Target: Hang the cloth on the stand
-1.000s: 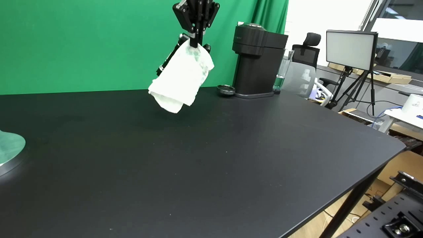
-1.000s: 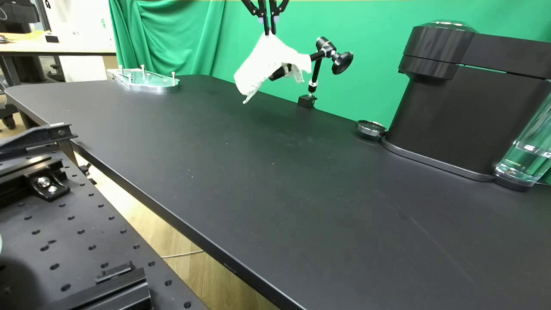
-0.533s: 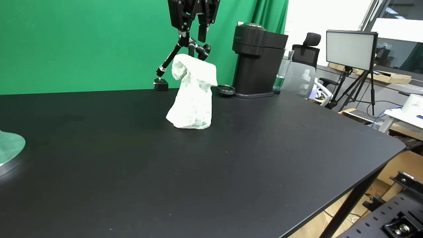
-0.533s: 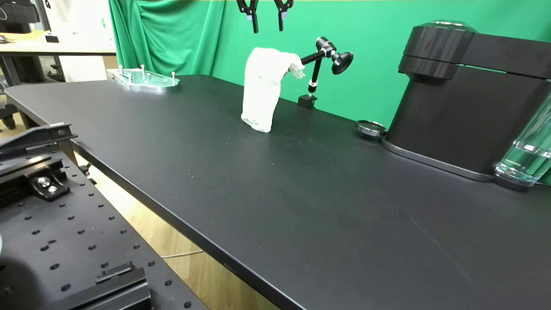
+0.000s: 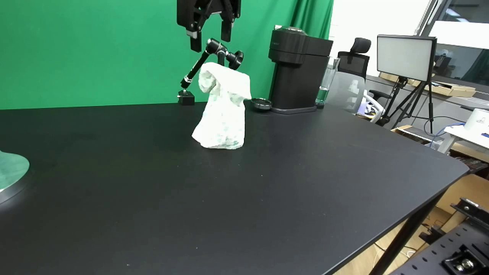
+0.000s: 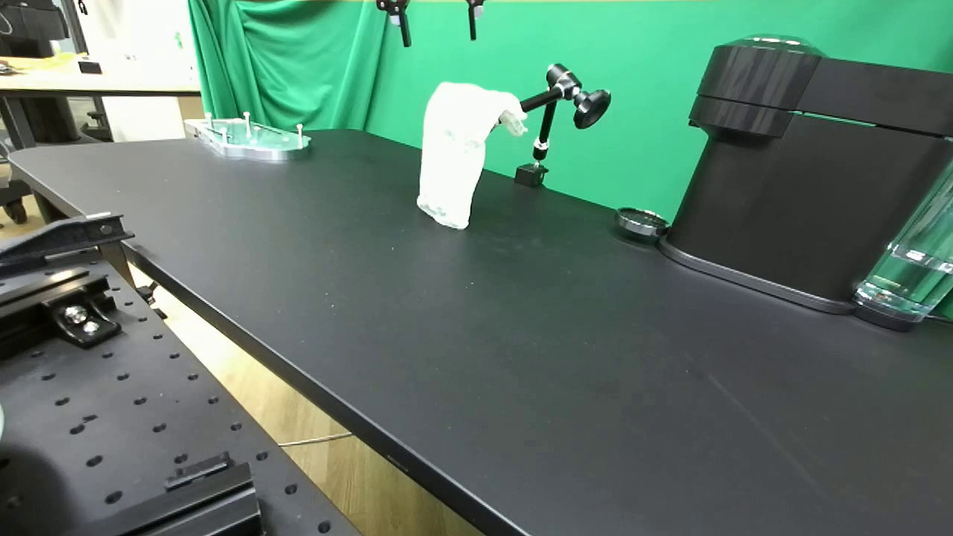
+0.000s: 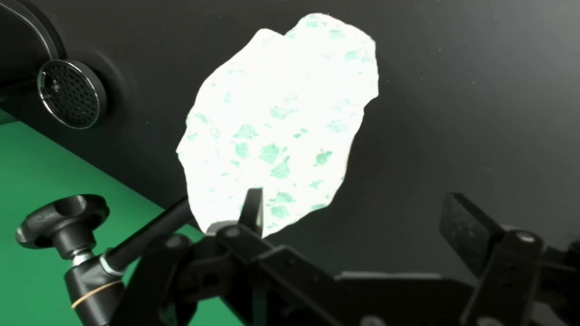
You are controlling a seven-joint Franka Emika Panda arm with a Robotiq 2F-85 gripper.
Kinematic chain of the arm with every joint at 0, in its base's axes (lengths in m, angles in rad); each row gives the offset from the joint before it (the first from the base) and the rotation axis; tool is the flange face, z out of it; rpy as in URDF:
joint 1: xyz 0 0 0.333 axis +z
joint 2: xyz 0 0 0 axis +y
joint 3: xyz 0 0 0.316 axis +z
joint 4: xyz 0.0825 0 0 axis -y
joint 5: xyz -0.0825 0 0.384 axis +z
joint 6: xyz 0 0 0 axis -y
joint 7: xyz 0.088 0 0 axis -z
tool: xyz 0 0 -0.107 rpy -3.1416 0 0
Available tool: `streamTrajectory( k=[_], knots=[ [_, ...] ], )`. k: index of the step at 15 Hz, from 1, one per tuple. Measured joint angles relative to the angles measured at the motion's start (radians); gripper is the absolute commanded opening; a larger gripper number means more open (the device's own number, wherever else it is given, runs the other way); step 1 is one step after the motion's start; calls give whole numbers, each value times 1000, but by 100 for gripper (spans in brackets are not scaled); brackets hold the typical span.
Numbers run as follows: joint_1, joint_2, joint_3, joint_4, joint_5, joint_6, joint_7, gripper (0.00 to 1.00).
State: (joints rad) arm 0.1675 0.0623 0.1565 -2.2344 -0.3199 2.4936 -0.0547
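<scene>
Hovering above the stand point(image 5: 198, 68), the gripper point(image 5: 211, 44) has its two fingers point(image 5: 196, 41) spread well apart, with nothing held between them. Below it, and apart from its fingertips in both exterior views, the cloth point(image 6: 450, 156) is draped over the stand's bar, a long part hanging down toward the table point(image 6: 595, 409) and a bunched corner poking out at the bar's side. Whether its lower edge meets the tabletop is hard to say from these angles.

Seen from the wrist, the cloth spreads beneath the gripper as a white patch scattered with green marks (bright enough that most folds wash out). One finger stands in front of part of it; the other shows against the dark table. The stand's knob point(image 7: 63, 222) sits off to one side of the gripper, in front of the green backdrop point(image 7: 27, 167).

Lower than the gripper and farther to that side, a round metal dish point(image 7: 72, 93) with a perforated top rests just beside a black appliance point(image 6: 789, 193), which carries a clear container point(image 6: 912, 260) at its end away from the dish. Well away from the gripper, on the opposite side from the appliance in an exterior view, a see-through platform point(image 6: 257, 152) with short upright posts rests on the table.
</scene>
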Motion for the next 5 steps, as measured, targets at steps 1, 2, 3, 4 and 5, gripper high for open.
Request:
streamTrajectory(
  k=[1,2,3,4,5],
  knots=[
    [7,0,9,0,6,-15,-30,100],
    [14,0,19,0,13,-26,-55,100],
    [21,0,29,0,23,-38,-82,100],
    [27,-1,37,0,26,-48,-105,100],
    [34,-1,45,0,27,-59,-123,100]
  ],
)
